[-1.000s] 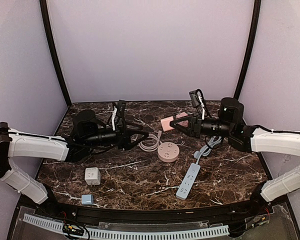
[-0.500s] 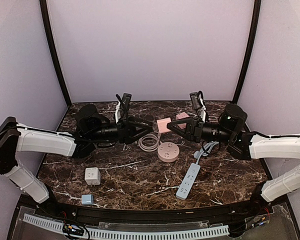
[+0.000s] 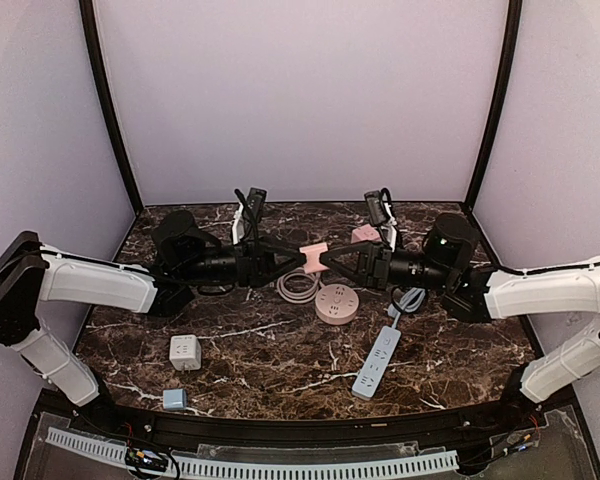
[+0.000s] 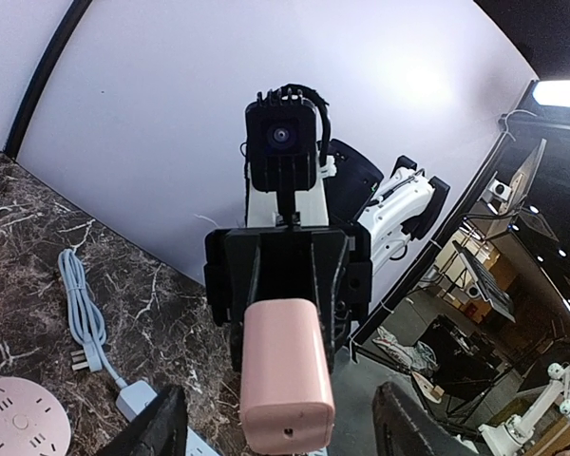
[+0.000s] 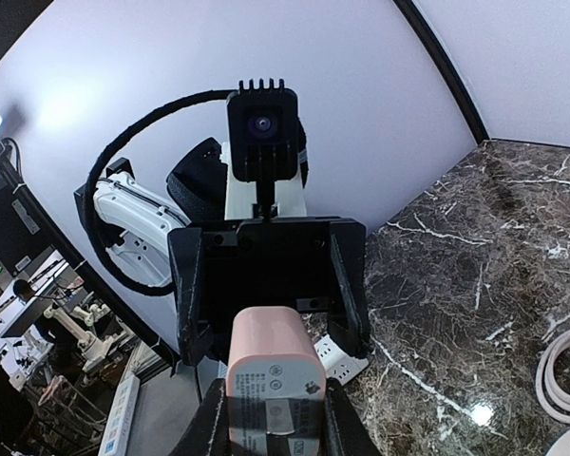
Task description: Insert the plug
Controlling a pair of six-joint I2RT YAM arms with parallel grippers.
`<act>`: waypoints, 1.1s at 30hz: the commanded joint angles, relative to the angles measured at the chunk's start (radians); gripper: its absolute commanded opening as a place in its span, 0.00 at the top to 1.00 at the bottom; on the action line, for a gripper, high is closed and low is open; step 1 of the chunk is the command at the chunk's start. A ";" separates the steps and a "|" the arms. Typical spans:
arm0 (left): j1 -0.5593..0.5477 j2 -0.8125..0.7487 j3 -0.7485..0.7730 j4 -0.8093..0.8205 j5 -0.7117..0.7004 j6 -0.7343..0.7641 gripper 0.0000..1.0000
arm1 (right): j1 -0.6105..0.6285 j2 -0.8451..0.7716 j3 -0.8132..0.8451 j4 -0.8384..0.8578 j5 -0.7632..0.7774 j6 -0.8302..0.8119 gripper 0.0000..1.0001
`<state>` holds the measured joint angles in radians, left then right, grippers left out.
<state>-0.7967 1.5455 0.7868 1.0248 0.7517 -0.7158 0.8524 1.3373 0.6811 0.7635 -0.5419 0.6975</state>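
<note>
Over the last second my two arms have swung in toward each other, and the pink plug [image 3: 313,256] has travelled from the right to the middle, above the table. My right gripper [image 3: 332,260] is clamped tight on one end. My left gripper [image 3: 294,264] faces it, fingers [image 4: 157,427] narrowed but still apart, flanking the plug's free end without touching. Just below the fingertips lie the white coiled cable [image 3: 298,285] and round pink socket [image 3: 336,303]
</note>
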 commanded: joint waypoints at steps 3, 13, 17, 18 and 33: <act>-0.004 0.008 0.023 0.046 0.015 -0.016 0.39 | 0.022 0.029 0.048 0.045 0.025 0.001 1.00; -0.017 0.015 0.033 0.031 0.011 -0.012 0.63 | 0.044 0.048 0.064 0.043 0.037 -0.012 1.00; -0.021 0.017 0.039 0.025 0.014 -0.012 0.82 | 0.048 0.047 0.060 0.039 0.051 -0.019 1.00; -0.022 0.018 0.040 0.023 0.014 -0.013 0.88 | 0.048 0.046 0.060 0.030 0.058 -0.020 1.00; -0.024 -0.050 0.043 -0.194 -0.063 0.092 0.99 | 0.049 0.017 0.111 -0.253 0.248 -0.104 0.27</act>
<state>-0.8116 1.5566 0.7990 0.9546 0.7216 -0.7086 0.8944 1.3792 0.7540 0.6498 -0.4137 0.6365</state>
